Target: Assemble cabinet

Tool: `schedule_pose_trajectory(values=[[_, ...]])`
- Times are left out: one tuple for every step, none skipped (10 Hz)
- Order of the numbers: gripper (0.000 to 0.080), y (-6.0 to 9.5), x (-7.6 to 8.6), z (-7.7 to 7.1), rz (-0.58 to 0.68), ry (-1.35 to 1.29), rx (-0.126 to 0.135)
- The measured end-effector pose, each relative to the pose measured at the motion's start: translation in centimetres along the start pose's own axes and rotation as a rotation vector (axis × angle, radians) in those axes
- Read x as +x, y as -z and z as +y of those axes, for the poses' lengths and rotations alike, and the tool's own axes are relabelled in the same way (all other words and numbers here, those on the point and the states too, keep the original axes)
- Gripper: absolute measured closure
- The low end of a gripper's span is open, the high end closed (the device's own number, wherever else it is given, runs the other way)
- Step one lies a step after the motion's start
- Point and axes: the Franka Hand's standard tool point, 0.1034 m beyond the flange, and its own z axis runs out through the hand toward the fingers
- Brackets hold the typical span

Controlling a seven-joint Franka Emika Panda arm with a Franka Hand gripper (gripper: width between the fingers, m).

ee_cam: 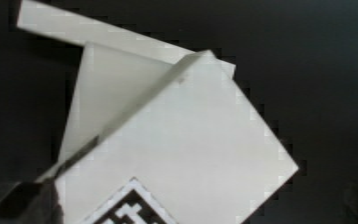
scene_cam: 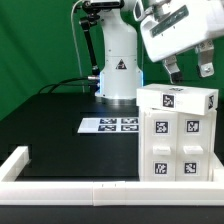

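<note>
The cabinet is a white blocky box with black-and-white square tags on its top and front. It stands upright at the front of the table on the exterior view's right. My gripper hangs just above the cabinet's top, its two fingers spread apart with nothing between them. In the wrist view the cabinet's white top panel fills most of the picture, with part of a tag at the edge. A dark blurred finger shows at one corner.
The marker board lies flat on the black table, to the exterior view's left of the cabinet. The arm's white base stands behind it. A white rail frame edges the table's front and left.
</note>
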Motion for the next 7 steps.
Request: schedule_pose_trajectory(values=[[0.0002, 0.18, 0.4, -0.13, 0.004, 0.172, -0.005], [0.0002, 0.25, 0.51, -0.22, -0.006, 0.308, -0.014], [0.0002, 0.28, 0.39, -0.49, -0.014, 0.43, -0.033], [0.0002, 0.27, 0.21, -0.65, -0.01, 0.522, -0.043], [0.0002, 0.25, 0.39, -0.52, -0.01, 0.596, -0.043], [0.0002, 0.26, 0.48, -0.46, -0.012, 0.664, -0.043], [0.0002, 0.27, 0.53, -0.42, -0.012, 0.736, -0.046]])
